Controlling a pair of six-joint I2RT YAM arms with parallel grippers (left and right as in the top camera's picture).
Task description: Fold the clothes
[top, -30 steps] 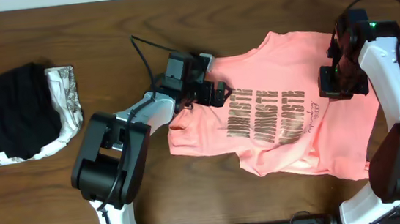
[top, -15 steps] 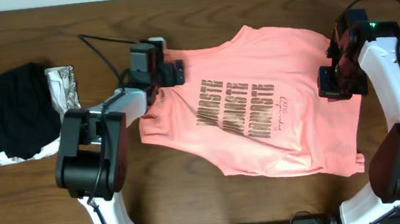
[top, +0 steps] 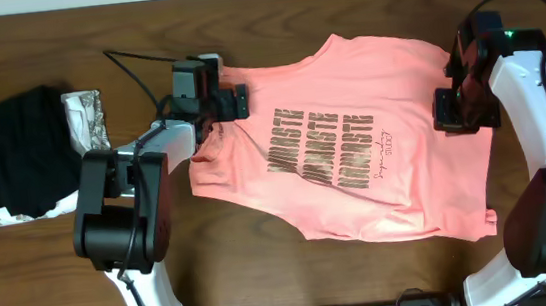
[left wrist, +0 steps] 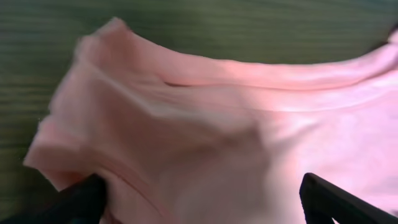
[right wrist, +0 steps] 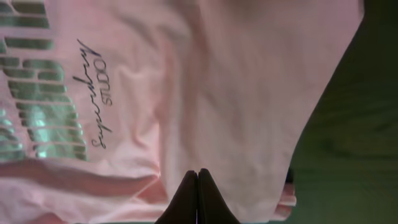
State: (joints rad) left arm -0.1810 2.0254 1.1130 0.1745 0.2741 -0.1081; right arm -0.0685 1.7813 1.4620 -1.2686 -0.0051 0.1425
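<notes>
T-shirt (top: pixel 353 145) chest lettering, small script line: starts with "super".

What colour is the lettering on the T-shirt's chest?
Dark metallic brown lettering on the salmon-pink T-shirt; clearest in the overhead view.

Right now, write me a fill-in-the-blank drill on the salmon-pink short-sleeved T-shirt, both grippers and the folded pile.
The salmon-pink short-sleeved T-shirt lies spread on the wooden table, its dark lettering facing ___.
The left gripper, at one edge of the shirt, stands ___.
The right gripper is ___ on the shirt's opposite edge.
The black folded garment lies partly over the silvery-white patterned cloth, ___ from the T-shirt.
Missing words: up; open; shut; apart.
</notes>
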